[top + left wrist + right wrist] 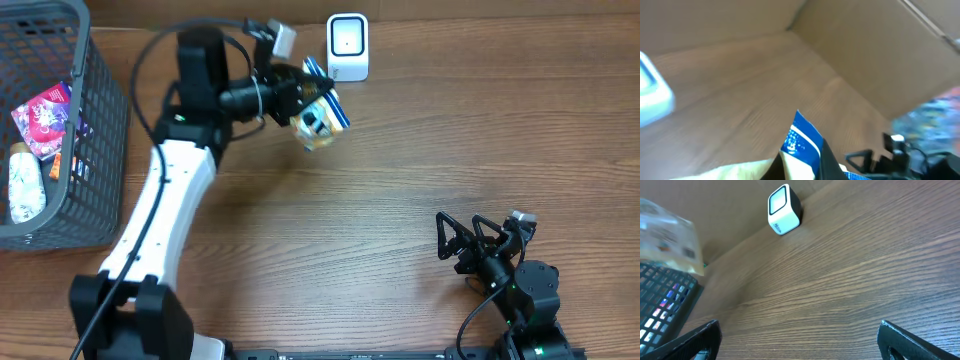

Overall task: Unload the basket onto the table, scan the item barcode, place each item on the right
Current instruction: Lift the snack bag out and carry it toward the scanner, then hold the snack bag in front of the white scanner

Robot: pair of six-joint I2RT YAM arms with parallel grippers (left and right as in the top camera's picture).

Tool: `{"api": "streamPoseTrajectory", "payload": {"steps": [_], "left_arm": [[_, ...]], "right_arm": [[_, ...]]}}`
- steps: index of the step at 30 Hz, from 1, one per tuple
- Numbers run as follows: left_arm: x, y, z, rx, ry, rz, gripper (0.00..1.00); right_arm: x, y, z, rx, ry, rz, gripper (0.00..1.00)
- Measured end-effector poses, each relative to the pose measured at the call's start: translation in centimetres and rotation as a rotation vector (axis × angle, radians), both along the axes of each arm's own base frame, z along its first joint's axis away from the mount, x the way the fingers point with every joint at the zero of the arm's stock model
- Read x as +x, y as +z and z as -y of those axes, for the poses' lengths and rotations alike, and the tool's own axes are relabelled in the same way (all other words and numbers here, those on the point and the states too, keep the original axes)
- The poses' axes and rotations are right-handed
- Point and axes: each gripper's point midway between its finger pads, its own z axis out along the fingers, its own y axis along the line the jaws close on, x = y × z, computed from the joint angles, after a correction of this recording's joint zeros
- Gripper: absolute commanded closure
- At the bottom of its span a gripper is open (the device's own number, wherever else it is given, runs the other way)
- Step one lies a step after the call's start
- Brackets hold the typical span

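the left gripper (300, 98), clamped on the packet (322, 120), holds it just short and left of the scanner (347, 47), while the wide-open right gripper (455, 240) sits well apart.

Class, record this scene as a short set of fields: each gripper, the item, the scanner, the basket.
left gripper: shut on the blue-and-white packet, held off the surface
right gripper: open, empty, well away from the item
scanner: white, upright, just beyond the held item
basket: grey, at the far left, holds a pink packet and a white bottle
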Motion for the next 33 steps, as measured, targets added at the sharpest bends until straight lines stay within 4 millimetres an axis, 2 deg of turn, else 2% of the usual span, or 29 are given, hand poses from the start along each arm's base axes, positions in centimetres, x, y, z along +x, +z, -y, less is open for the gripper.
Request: {"api": "streamPoseTrajectory", "payload": {"steps": [3,6,11,15,16,17,27,33], "left_arm": [[-0.9,-1.7,1.7,-0.055,-0.064,-0.037,0.96],[-2.5,-2.9,4.3,-0.102,-0.152,-0.086,0.96],[-4.7,-3.6,7.3,-0.121,-0.25,-0.145,0.96],[-5.4,-5.2,8.8,-0.116,-0.296,-0.188,0.95],[-5.3,-6.2,9.1,-0.114,-0.304,-0.212,0.95],[-5.3,-6.4,9.1,-0.113,-0.304,-0.217,0.96],[-3.8,-12.9,9.8,-0.12,-0.315,-0.346,0.96],[-2.9,-13.2,8.2,-0.142,-0.299,-0.373,0.96]], "right_arm": [[0.0,0.0,0.0,0.001,-0.002,-0.002,0.0],[0.0,-0.1,0.1,0.001,-0.004,-0.003,0.0],[0.0,-0.1,0.1,0.0,-0.007,-0.003,0.0],[0.0,-0.1,0.1,0.0,-0.007,-0.003,0.0],[0.0,-0.1,0.1,0.0,-0.008,-0.004,0.0],[0.0,-0.1,0.1,0.0,-0.008,-0.004,0.0],[-0.1,-0.5,0.1,-0.003,-0.007,-0.02,0.0],[-0.1,-0.5,0.1,-0.003,-0.008,-0.021,0.0]]}}
